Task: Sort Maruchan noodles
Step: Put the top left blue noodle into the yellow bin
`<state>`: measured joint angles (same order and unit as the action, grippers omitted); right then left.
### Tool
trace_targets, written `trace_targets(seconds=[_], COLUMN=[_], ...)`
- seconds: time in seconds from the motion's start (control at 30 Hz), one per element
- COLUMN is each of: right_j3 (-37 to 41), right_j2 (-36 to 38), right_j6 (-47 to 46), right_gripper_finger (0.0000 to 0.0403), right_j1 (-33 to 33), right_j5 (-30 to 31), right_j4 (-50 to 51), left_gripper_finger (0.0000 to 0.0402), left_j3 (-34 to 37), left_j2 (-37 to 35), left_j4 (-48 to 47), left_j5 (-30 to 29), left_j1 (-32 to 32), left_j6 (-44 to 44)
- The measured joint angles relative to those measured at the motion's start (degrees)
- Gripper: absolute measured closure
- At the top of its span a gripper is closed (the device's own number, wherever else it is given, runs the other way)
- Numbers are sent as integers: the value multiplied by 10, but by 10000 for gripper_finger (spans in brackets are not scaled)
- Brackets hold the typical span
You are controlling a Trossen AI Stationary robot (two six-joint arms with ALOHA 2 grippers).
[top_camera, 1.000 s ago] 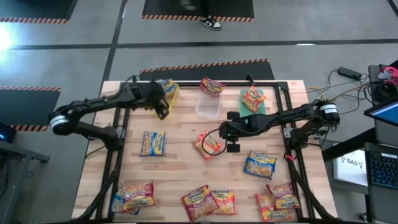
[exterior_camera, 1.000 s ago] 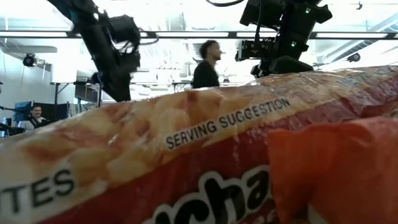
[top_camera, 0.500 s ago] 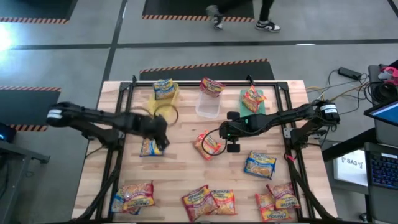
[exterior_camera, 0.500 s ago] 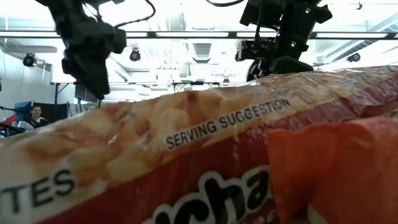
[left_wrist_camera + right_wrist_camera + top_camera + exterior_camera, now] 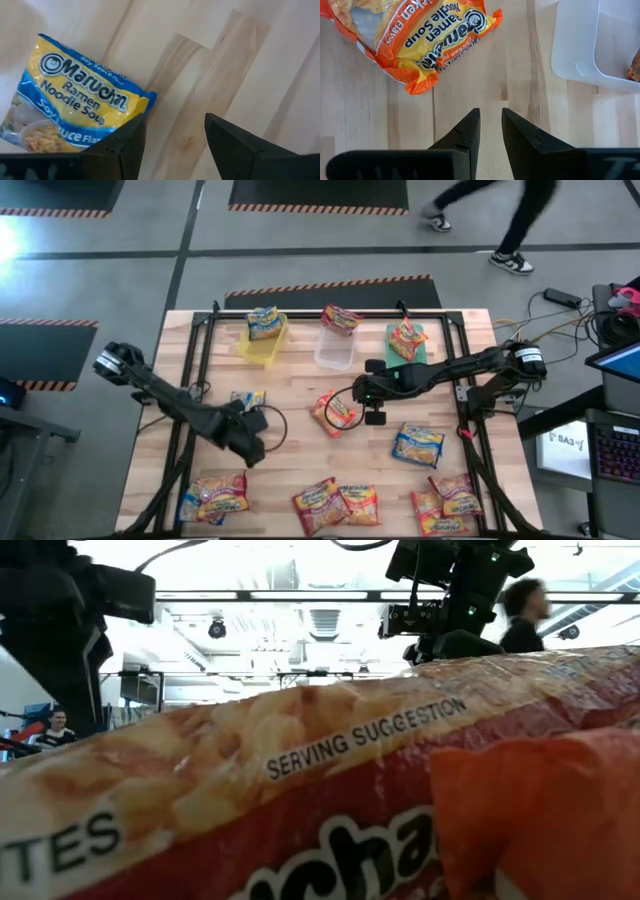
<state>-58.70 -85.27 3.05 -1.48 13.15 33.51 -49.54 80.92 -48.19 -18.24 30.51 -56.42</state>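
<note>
The wooden bench (image 5: 300, 450) carries three bins along its far edge, a yellow bin (image 5: 262, 340), a clear bin (image 5: 335, 345) and a green bin (image 5: 408, 345), each with one packet already in it, while the rest of the Maruchan noodles lie loose: a blue-and-yellow packet (image 5: 247, 401) near the left arm, an orange packet (image 5: 335, 412) at the middle, another blue-and-yellow one to the right, and a row of red and orange ones along the near edge. The step in hand looks like the left arm reaching for the blue-and-yellow packet, which likely belongs in the yellow bin with its match. To do it well, the left tool (image 5: 172, 132) should shift over so the packet's edge sits squarely between the fingers, come down flat to the bench, and pinch the crimped end rather than the slippery glossy face. Its fingers stand moderately apart and hold nothing; in the left wrist view one finger sits just at the packet's corner, the gap itself over bare wood. The right tool (image 5: 490, 127) waits above the bench beside the orange packet, its fingers nearly together, gripping nothing.
</note>
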Motion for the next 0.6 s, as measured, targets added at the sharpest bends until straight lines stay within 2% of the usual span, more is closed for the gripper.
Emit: trace_targets(seconds=[0.23,0.6], right_j3=[0,0], right_j2=[0,0], right_j6=[0,0], right_gripper_finger=[332,332], right_j1=[0,0], right_j5=[0,0], right_j4=[0,0], left_gripper_finger=[206,130], left_j3=[-4,-4], left_j2=[38,106], left_j4=[-2,-18], left_j5=[-21,-50], left_j1=[25,24], left_j6=[-74,-79])
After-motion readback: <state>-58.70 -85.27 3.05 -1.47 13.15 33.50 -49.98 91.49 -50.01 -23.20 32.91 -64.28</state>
